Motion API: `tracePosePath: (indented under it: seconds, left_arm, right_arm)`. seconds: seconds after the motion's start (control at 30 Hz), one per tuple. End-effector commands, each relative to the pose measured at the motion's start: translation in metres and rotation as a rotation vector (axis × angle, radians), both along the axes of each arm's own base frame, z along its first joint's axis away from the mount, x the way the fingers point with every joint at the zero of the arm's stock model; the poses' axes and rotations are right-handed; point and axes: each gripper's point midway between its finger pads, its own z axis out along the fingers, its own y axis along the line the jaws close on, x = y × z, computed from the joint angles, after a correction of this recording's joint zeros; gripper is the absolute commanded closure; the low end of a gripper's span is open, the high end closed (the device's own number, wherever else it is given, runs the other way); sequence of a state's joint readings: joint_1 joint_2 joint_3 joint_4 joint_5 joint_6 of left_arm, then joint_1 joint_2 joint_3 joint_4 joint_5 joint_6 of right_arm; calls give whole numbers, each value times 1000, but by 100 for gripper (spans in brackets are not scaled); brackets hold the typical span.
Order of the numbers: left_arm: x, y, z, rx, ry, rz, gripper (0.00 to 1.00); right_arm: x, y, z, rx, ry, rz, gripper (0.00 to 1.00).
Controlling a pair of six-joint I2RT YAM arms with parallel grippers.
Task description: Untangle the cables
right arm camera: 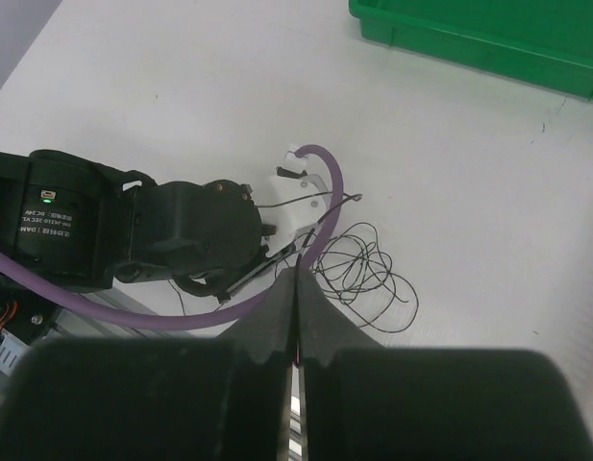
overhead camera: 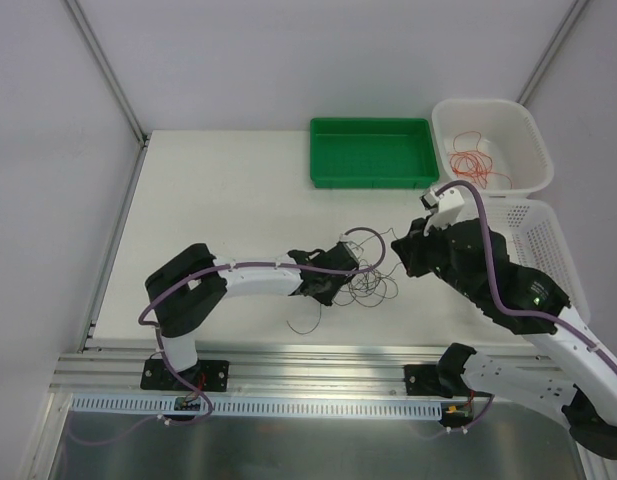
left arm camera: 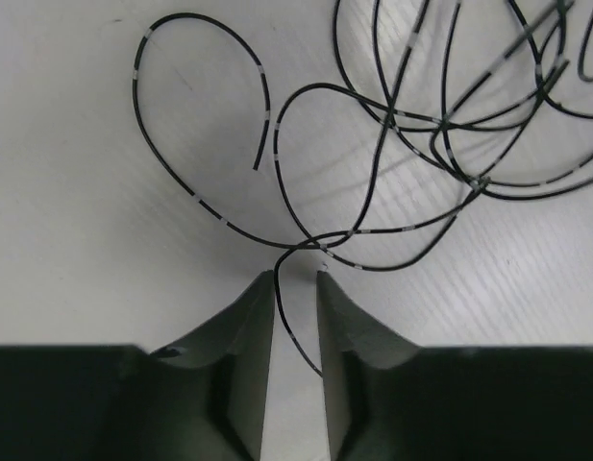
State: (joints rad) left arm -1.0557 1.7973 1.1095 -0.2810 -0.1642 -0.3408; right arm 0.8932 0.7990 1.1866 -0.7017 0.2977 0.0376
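The black cables lie in a loose tangle on the desk, on the near side of the green tray and apart from it, while the red cables sit coiled in the white basket just right of that tray. The left fingers, low over the desk nearer than the tray's middle, stand a narrow gap apart with one black strand running loose between them. The right fingers, nearer than the tray's right end, are pressed together, and I cannot tell whether they pinch a strand.

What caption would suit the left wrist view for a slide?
Left gripper, jaws slightly apart, straddles one black cable running from a loose tangle on the white table.
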Motion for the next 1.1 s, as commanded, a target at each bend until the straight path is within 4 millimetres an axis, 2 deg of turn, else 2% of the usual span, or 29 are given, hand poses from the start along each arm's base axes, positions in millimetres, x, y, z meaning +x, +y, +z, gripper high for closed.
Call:
tracePosePath:
  seconds: [0.0,0.03,0.07,0.17,0.27,0.33,0.37,0.4,0.43,0.47,0.53,0.57,0.67,0.7,0.77,0.8,0.87,0.9,0.97,1.03,1.07]
  left_arm:
    - [21,-5,8,21,-106,45,78]
    - [23,-2,8,30,-119,61,94]
    - [25,1,9,40,-134,70,100]
    - [35,18,13,75,-188,120,100]
    - [53,49,17,97,-202,222,100]
    - [62,80,16,127,-178,309,100]
    - [78,104,24,109,-171,414,100]
    - [79,128,23,137,-141,476,100]
    - [85,144,27,130,-124,536,100]
    - [99,175,38,96,-101,665,100]
    - [104,205,52,75,-50,767,100]
    - [114,229,66,11,-33,858,100]
    - [132,257,110,-95,-77,933,100]
    - [143,274,130,-142,-107,979,100]
    - [147,292,154,-173,-132,998,100]
    - [158,310,178,-214,-174,1034,100]
    - [162,326,198,-216,-208,1040,100]
    - [165,331,217,-224,-242,1038,100]
    - [166,352,234,-207,-294,1054,100]
    - [162,367,240,-191,-317,1084,100]
    - [158,368,235,-186,-306,1092,100]
  right_arm:
    - [-4,-4,5,40,-6,-6,99]
    - [-6,-7,5,42,-9,-12,99]
    - [-6,-9,5,40,-12,-18,99]
    - [-7,-20,6,29,-26,-47,99]
    - [-9,-33,8,22,-42,-83,99]
    - [-9,-44,6,2,-48,-118,99]
    - [-11,-49,7,1,-56,-130,99]
    - [-11,-57,5,-19,-58,-156,99]
    - [-11,-62,4,-27,-60,-171,99]
    - [-11,-67,1,-39,-61,-188,99]
    - [-10,-77,-3,-66,-63,-230,99]
    - [-10,-82,-5,-72,-65,-251,99]
    - [-9,-86,-14,-93,-51,-274,99]
    - [-8,-88,-17,-107,-44,-292,99]
    - [-6,-92,-22,-135,-37,-315,99]
    - [-7,-94,-26,-156,-26,-324,99]
    - [-5,-96,-33,-189,-5,-347,99]
    - [-4,-99,-38,-213,5,-365,99]
    - [-2,-99,-49,-240,35,-388,99]
    - [0,-99,-59,-262,65,-409,99]
    - [2,-96,-72,-279,102,-412,99]
